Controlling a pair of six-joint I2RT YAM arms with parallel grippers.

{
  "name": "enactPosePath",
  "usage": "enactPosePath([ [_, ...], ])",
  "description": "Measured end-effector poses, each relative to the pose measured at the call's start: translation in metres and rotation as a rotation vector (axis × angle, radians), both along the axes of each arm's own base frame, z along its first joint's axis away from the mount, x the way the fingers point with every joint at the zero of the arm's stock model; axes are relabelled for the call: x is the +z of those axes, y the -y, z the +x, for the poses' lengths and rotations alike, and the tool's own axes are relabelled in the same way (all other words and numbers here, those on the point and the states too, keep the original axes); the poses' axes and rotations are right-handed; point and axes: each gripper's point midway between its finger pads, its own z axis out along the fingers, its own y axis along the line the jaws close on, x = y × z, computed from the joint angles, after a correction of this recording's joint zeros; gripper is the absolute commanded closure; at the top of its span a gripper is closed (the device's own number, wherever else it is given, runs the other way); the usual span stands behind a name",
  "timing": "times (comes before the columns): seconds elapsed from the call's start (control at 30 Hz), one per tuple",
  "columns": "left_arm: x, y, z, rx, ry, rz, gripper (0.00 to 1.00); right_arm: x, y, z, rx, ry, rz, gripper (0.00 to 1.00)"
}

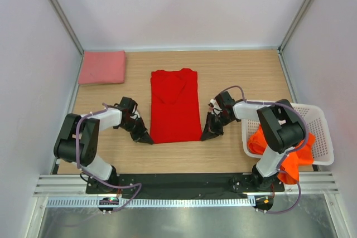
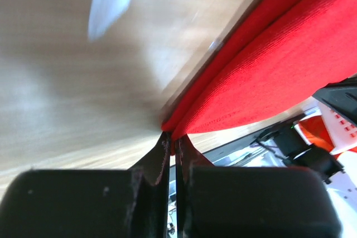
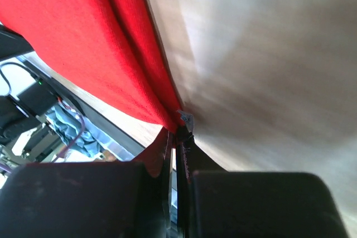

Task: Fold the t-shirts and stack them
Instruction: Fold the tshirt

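Two hem corners of the red shirt (image 1: 175, 104), lying at frame centre, are pinched, one clamped in the left tool (image 1: 146, 137), one in the right tool (image 1: 207, 135). For a clean fold, lift both together, level, and carry them toward the collar, keeping the hem taut.

Red t-shirt (image 3: 78, 37) corner — pinched between closed jaws, wooden table (image 3: 268, 65) alongside, blurred
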Motion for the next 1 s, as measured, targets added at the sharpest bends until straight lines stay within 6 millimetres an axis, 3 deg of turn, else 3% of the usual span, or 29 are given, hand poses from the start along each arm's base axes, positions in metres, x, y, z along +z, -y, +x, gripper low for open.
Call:
enactPosePath([
  [0.07,0.0,-0.001,-0.009,-0.004,-0.004,0.001,0.93,0.0,0.002,-0.009,0.005,-0.008,-0.001,0.94],
  [0.1,0.0,-0.001,-0.011,-0.006,-0.004,0.001,0.79,0.0,0.003,-0.012,0.007,-0.011,0.001,0.9],
  [0.2,0.002,-0.001,-0.018,-0.004,-0.007,-0.001,0.6,0.0,0.004,-0.017,0.004,-0.015,0.001,0.77],
  [0.33,0.006,-0.003,-0.017,0.011,0.007,0.012,0.52,0.003,0.004,-0.016,-0.005,-0.005,-0.001,0.69],
  [1.0,0.006,0.003,-0.015,0.012,-0.056,-0.017,0.53,0.008,-0.001,-0.014,-0.038,-0.028,0.024,0.53],
])
